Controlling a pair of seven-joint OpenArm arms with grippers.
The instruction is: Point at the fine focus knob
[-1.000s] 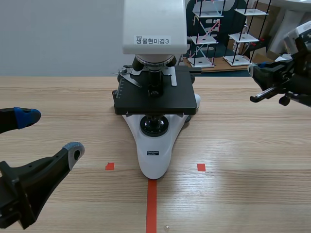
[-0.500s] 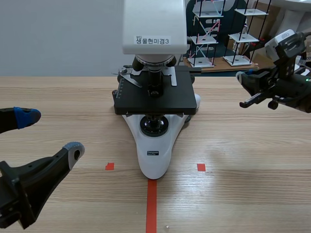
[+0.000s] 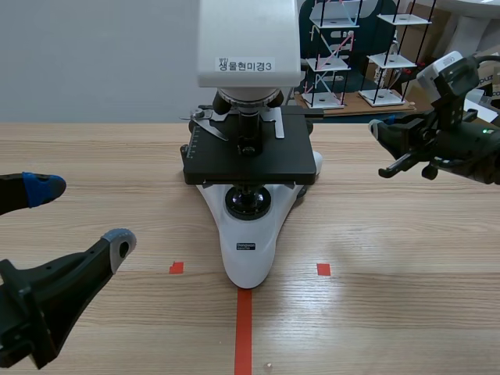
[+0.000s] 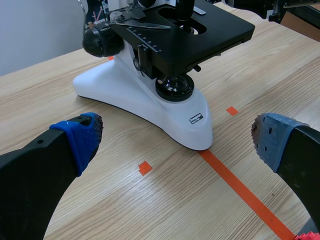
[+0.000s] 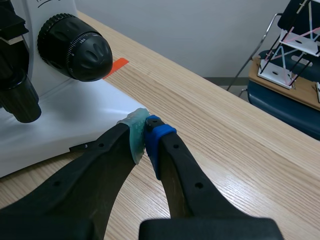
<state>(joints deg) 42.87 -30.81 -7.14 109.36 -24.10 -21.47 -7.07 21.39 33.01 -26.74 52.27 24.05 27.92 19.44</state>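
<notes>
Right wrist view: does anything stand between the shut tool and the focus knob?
Nothing visible does. The right tool is shut and apart from the knob. Only the microscope's white base shows between them, and it seems to lie lower than the knob, beneath the direct line.

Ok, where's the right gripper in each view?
Scene view: right gripper, shut, right of the microscope, level with its stage.
Left wrist view: not clearly in it.
Right wrist view: pads together by the edge of the white base, black knob beyond.
Shared landmark: the microscope's white base.
</notes>
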